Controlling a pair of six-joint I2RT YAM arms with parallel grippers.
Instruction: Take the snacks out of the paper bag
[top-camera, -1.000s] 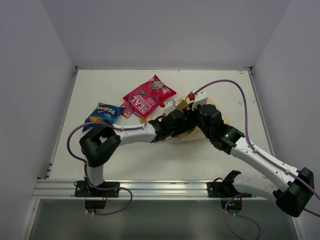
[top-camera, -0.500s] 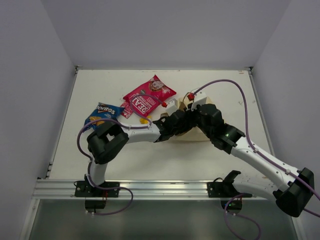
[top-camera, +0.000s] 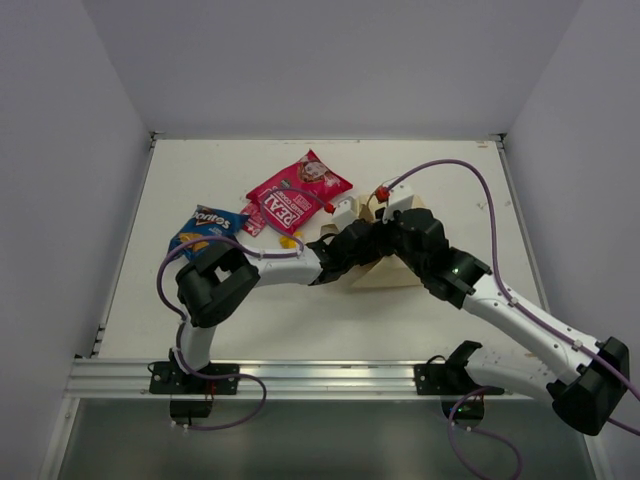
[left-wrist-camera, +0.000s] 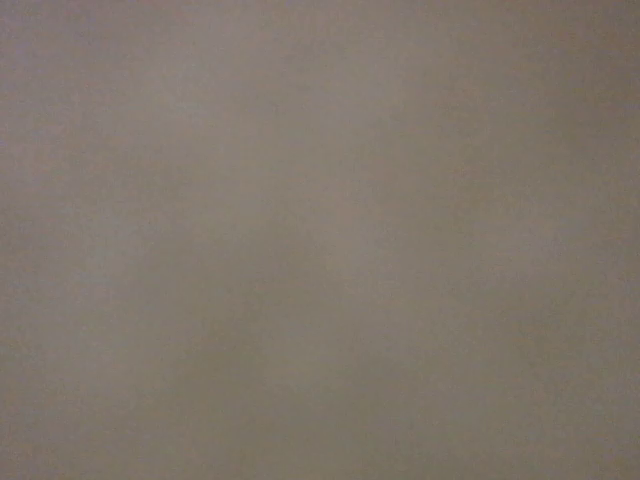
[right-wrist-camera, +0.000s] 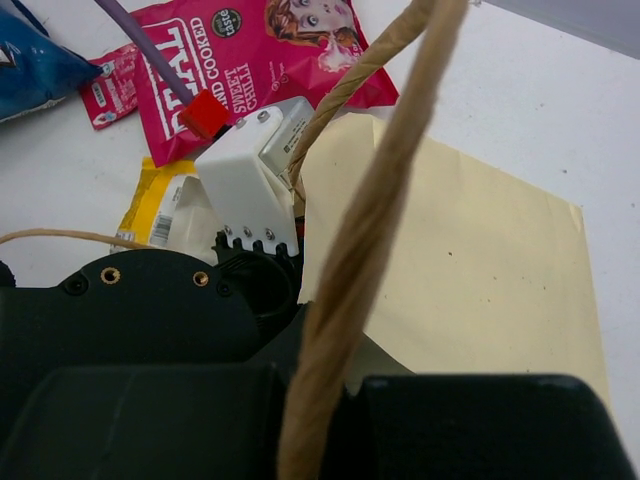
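The tan paper bag (top-camera: 385, 272) lies right of the table's middle, and its flat side (right-wrist-camera: 470, 260) fills much of the right part of the right wrist view. My right gripper (right-wrist-camera: 330, 400) is shut on the bag's twisted-cord handle (right-wrist-camera: 385, 150), holding it up. My left arm's wrist (top-camera: 350, 248) is pushed into the bag's mouth from the left. Its fingers are hidden inside, and the left wrist view shows only dim brown. Out on the table lie the magenta pouch (top-camera: 298, 190), the blue Doritos bag (top-camera: 207, 228), the small pink packet (top-camera: 253, 222) and the small yellow bar (right-wrist-camera: 160, 205).
White walls stand close along the left, right and far edges of the table (top-camera: 200, 300). A purple cable (top-camera: 470, 170) arcs above the right arm. The aluminium rail (top-camera: 300, 378) with both arm bases runs along the near edge.
My left gripper has nearly closed inside the bag's mouth. The bag has shifted slightly. The right gripper has kept its hold on the handle.
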